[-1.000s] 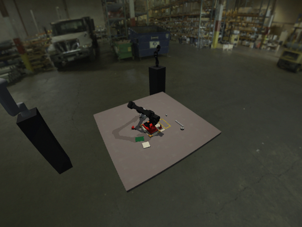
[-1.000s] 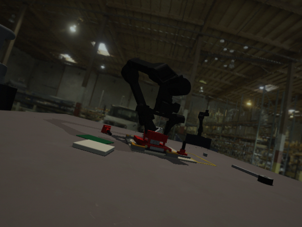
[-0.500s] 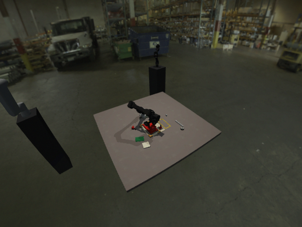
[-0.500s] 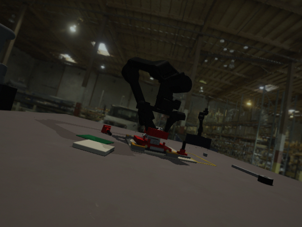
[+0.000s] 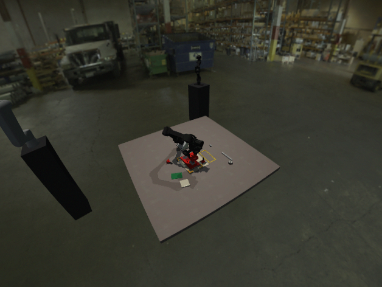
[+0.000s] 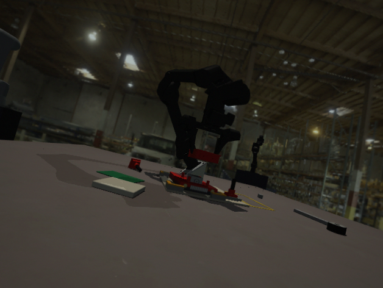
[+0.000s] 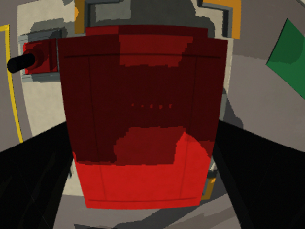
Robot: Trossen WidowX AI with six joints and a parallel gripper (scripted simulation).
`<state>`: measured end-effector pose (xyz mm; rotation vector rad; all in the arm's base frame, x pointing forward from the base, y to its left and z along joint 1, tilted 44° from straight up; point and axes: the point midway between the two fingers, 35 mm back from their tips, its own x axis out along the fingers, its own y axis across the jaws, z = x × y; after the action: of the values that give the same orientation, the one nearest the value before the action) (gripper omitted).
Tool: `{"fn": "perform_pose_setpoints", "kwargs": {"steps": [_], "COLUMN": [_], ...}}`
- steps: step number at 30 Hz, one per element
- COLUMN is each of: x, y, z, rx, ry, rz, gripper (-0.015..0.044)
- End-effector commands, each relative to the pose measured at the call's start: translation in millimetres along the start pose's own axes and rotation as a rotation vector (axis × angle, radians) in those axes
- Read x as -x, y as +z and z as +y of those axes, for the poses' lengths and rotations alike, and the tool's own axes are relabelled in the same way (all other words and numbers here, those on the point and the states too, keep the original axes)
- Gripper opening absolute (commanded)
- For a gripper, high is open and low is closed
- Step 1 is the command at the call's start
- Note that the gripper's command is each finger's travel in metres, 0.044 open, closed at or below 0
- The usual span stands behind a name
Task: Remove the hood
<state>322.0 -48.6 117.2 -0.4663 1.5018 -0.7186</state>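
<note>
The red hood (image 5: 193, 156) (image 6: 204, 155) (image 7: 141, 87) is raised clear above the toy car (image 5: 186, 161) (image 6: 177, 177), with a visible gap in the exterior view. My gripper (image 6: 205, 151) (image 7: 141, 127) is shut on the hood, one black finger at each side edge. The hood looks slightly tilted in the exterior view. The car's red body and grey engine part sit on the pale base below; the wrist view hides most of it behind the hood. The yellow marked area (image 5: 210, 154) (image 6: 273, 210) (image 7: 14, 84) is an outline on the table beside the base.
A red block with a black peg (image 5: 203, 161) (image 6: 231, 193) (image 7: 44, 55) stands between car and marked area. Another red piece (image 5: 168, 161) (image 6: 134, 163), a green plate (image 5: 176, 176) (image 6: 120, 176) and a cream block (image 5: 184, 183) (image 6: 119, 186) lie opposite. A grey rod (image 5: 227, 155) (image 6: 309, 216) lies beyond the outline.
</note>
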Motion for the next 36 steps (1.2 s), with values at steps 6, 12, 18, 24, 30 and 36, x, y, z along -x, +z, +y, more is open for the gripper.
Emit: {"fn": "perform_pose_setpoints", "kwargs": {"steps": [6, 12, 18, 24, 30, 36], "x": [4, 7, 8, 8, 8, 3], "y": [6, 4, -4, -16, -20, -19], "z": [58, 101, 142, 183, 193, 193], "rx": [0.004, 0.003, 0.001, -0.003, -0.004, -0.004], "ry": [0.018, 0.024, 0.023, 0.017, 0.014, 0.014], "rz": [0.003, 0.004, 0.006, 0.009, 0.009, 0.009], "gripper": [0.0, 0.0, 0.0, 0.0, 0.0, 0.0]}}
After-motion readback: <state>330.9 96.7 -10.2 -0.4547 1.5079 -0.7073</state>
